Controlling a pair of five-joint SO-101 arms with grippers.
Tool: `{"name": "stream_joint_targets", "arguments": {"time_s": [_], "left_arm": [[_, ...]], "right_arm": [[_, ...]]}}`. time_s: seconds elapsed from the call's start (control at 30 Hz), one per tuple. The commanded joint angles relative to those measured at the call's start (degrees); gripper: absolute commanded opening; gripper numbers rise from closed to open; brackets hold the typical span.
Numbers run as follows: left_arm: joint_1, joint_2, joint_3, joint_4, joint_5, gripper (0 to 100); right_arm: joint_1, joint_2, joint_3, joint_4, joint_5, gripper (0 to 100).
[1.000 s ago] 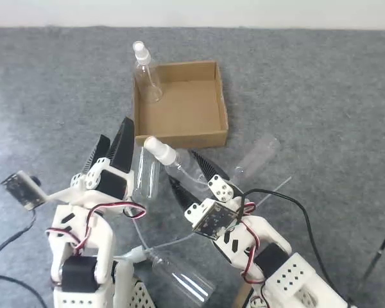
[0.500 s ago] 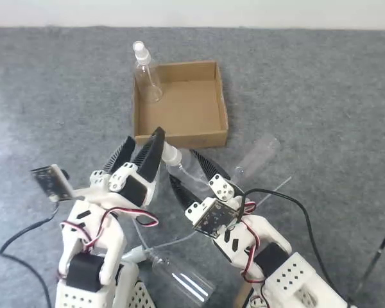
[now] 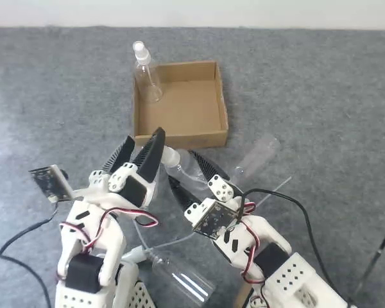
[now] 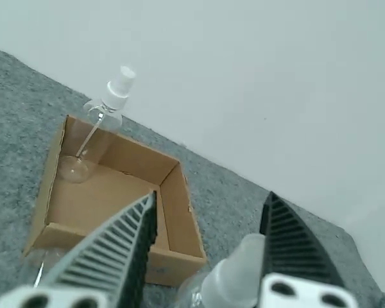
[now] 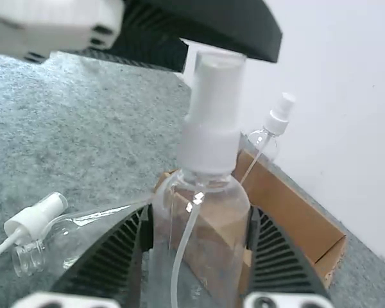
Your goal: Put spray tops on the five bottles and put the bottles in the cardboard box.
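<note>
One change matters here: over the last second the left gripper point(image 3: 144, 136) has swung from the 9 o'clock side of the held bottle point(image 5: 202, 199) to a station over its spray top point(image 5: 212, 115). In the last half second it has hardly moved. You may read this as the end of the approach. The step in hand is most likely seating or twisting the top, not yet the transfer to the box.

Left arm: it leans toward 12 o'clock, and its pincer stands wide open with one jaw on each side of the white spray top. In the left wrist view the top lies closer to one jaw than to the other. Whether it touches cannot be told. Nothing is gripped.

Right arm: it reaches toward 11 o'clock. The right gripper point(image 3: 183, 165) is closed on the body of the clear held bottle and holds it roughly upright, with the dip tube point(image 5: 183, 256) running down inside.

Task things: the cardboard box point(image 3: 179, 138) lies at 12 o'clock of both grippers, just beyond the held bottle. One capped bottle point(image 3: 146, 80) stands in its 11 o'clock corner. An uncapped bottle point(image 3: 256, 157) lies on the carpet point(image 3: 321, 96) at 3 o'clock of the held bottle. Another bottle point(image 3: 186, 282) lies at 6 o'clock of it. By this count one of five is boxed, so you are early in the task.
</note>
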Motion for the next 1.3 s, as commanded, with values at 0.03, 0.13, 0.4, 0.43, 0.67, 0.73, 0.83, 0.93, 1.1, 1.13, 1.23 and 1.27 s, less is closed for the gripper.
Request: {"name": "stream_joint_targets", "arguments": {"time_s": [0.03, 0.13, 0.4, 0.43, 0.67, 0.73, 0.83, 0.93, 1.1, 1.13, 1.23, 1.27], "left_arm": [[-0.44, 0.44, -3.56, 0.88, 1.85, 24], [-0.44, 0.44, -3.74, 0.70, 1.85, 24], [-2.99, 0.44, -7.43, 0.62, 6.95, 24], [-3.60, 0.44, -7.87, 0.62, 7.38, 24], [-3.96, 0.44, -8.57, -0.79, 7.21, 24], [-4.13, 0.53, -7.78, -2.46, 7.21, 24], [-4.22, 0.53, -5.41, -4.22, 7.56, 24], [-4.22, 0.53, -1.63, -4.31, 7.56, 24], [-5.63, 0.44, 0.92, -4.31, 8.26, 24], [-6.86, 0.44, 1.01, -4.31, 9.76, 24], [-10.11, 0.44, 1.01, -4.31, 12.66, 24], [-10.73, 0.44, 1.01, -4.31, 12.66, 24]], "right_arm": [[0.57, -0.84, 1.23, -0.92, -0.79, 9.3], [0.57, -0.84, 1.23, -0.92, -0.79, 9.3], [0.66, -1.01, 1.23, 0.92, -0.79, 9.3], [0.66, -1.36, 1.23, 2.33, -0.79, 9.3], [0.66, -1.36, 1.23, 3.74, -0.88, 9.4], [0.66, -1.36, 1.23, 3.74, -0.88, 9.4], [0.66, -1.45, 1.23, 3.74, -0.88, 9.4], [0.66, -1.45, 1.23, 3.74, -0.88, 9.4], [0.66, -1.45, 1.05, 3.74, -3.69, 9.4], [0.75, -1.45, 1.05, 3.74, -3.96, 9.4], [0.75, -1.45, 1.05, 3.65, -4.31, 9.4], [0.75, -1.45, 1.05, 3.65, -4.40, 9.4]]}}
